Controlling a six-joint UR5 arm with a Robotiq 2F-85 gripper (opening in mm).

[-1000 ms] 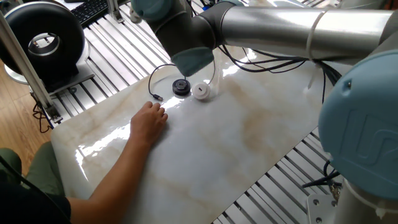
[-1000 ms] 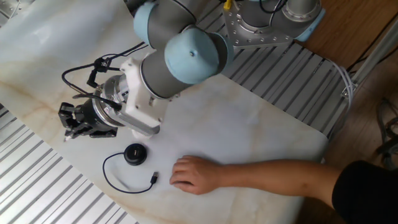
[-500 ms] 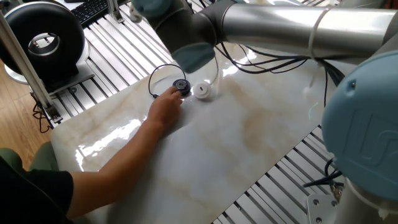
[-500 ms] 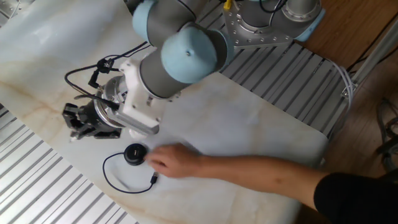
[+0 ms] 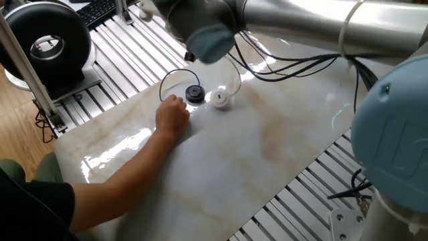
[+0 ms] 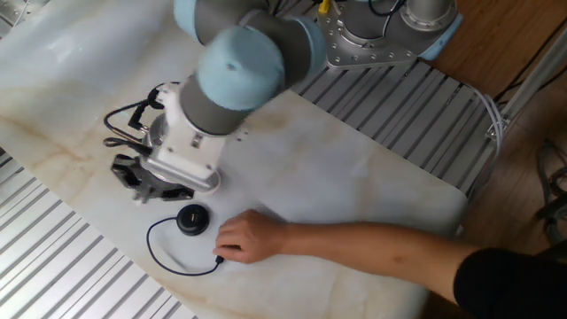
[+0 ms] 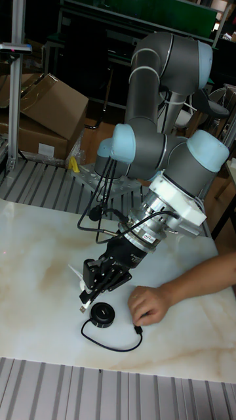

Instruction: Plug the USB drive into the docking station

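Observation:
The docking station [image 5: 194,93] is a black round puck lying flat on the marble table; it also shows in the other fixed view [image 6: 192,220] and the tall fixed view [image 7: 101,314]. Its thin black cable loops to a dark plug [image 6: 219,259] under a person's fingers. The USB drive [image 5: 219,99], a white puck, sits just right of it. Its white cable arcs up toward my gripper [image 7: 89,291], which hovers just above and beside the black puck [image 6: 143,184]. The fingers look closed on the white cable's plug end, partly hidden.
A person's hand [image 5: 172,115] and forearm [image 6: 372,246] reach across the marble table [image 5: 267,154] to the black cable's end. A black round fan [image 5: 43,40] stands off the table at the left. Slatted metal framing [image 6: 53,257] borders the table.
My gripper has come down and shifted toward the black puck. The person's hand drew back from the black puck to the black cable's plug.

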